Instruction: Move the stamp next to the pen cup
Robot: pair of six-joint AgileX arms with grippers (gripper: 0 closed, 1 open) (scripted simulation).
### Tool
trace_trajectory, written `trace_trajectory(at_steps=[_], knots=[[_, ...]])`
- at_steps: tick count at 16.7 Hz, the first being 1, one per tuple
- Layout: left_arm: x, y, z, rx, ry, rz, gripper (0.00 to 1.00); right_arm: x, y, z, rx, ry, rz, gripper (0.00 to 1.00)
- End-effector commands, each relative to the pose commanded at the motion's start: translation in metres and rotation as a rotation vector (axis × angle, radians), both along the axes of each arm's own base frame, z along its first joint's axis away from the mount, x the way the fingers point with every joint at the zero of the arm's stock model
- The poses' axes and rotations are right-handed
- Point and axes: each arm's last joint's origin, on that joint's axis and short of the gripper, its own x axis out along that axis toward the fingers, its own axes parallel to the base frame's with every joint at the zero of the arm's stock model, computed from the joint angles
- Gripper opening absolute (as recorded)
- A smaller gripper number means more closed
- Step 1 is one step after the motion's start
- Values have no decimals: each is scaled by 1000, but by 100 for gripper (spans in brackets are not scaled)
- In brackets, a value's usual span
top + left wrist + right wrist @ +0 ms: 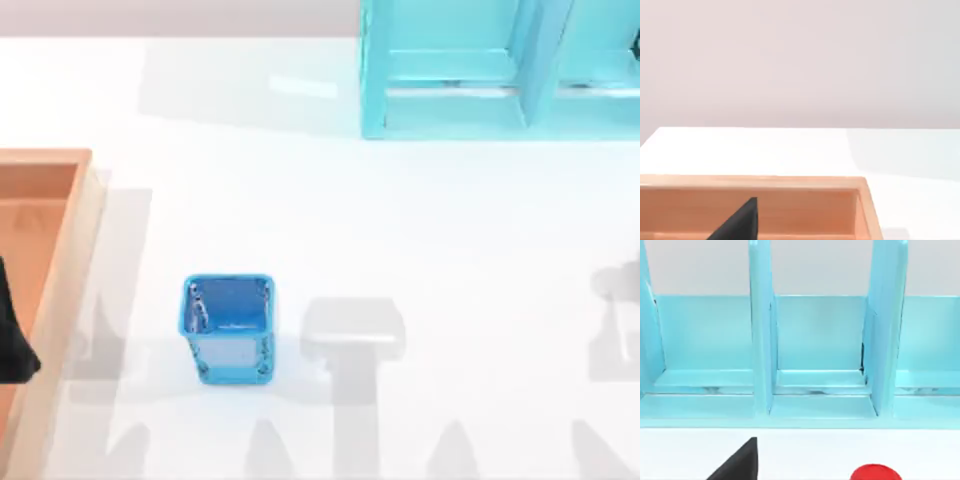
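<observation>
Blue mesh walls mark the pen cup (pixel 228 326), which I see standing upright on the white tabletop (pixel 400 230), toward the near-left part of it and well apart from every other object. Just to its right lies a soft grey shadow on the bare surface.

At the left edge of the tabletop sits a wooden tray (pixel 70 260), its light rim running toward the near edge. A dark part of my left arm (pixel 12 330) overlaps the tray's inner floor there. In the left wrist view I see the same tray's far wall (pixel 755 182) and one black fingertip of the left gripper (pixel 737 222) above its floor; whether that gripper is released or clenched I cannot tell.

At the far-right corner of the tabletop stands a cyan shelf unit (pixel 450 70) with upright dividers. The right wrist view faces its open compartments (pixel 820 335). In that view a black fingertip of the right gripper (pixel 737 462) shows over the white surface, and the glossy red knob of the stamp (pixel 875 473) shows at the bottom edge, with a strip of white surface between it and the shelf unit's front lip. I cannot tell how the right gripper's fingers stand, nor whether they touch the stamp.
</observation>
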Motion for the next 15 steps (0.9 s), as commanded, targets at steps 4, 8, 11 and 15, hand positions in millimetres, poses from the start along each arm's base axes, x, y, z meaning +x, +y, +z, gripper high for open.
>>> trace_trajectory(at_steps=[4,8,11,15], knots=[[0,0,0,0,0,0,100,0,0,5,-1,28,0,100],[0,0,0,0,0,0,100,5,-1,39,-6,183,-10,100],[0,0,0,0,0,0,100,23,-2,79,-10,378,-22,100],[0,0,0,0,0,0,100,82,-6,118,-14,745,-31,100]])
